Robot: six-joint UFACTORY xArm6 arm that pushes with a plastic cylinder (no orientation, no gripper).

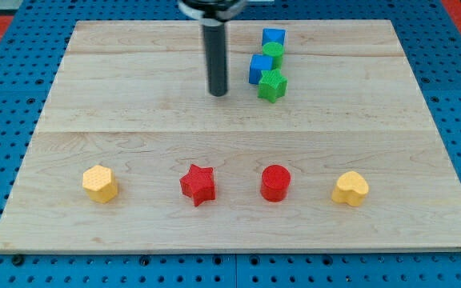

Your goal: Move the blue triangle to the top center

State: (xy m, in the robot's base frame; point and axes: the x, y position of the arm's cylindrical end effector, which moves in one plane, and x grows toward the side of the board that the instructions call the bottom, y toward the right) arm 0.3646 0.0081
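My tip [218,94] rests on the board in the upper middle, left of a tight column of small blocks. The column, from top to bottom, is a blue block [273,38] that looks like the triangle, a green cylinder [274,53], a blue cube-like block [259,69] and a green star [271,86]. These blocks touch or nearly touch each other. The tip stands apart from them, about a block's width left of the blue cube-like block and level with the green star. The two blue shapes are hard to tell apart for certain.
Along the view's bottom lie a yellow hexagon [100,183], a red star [198,185], a red cylinder [275,182] and a yellow heart [350,189]. The wooden board [134,104] sits on a blue pegboard surface.
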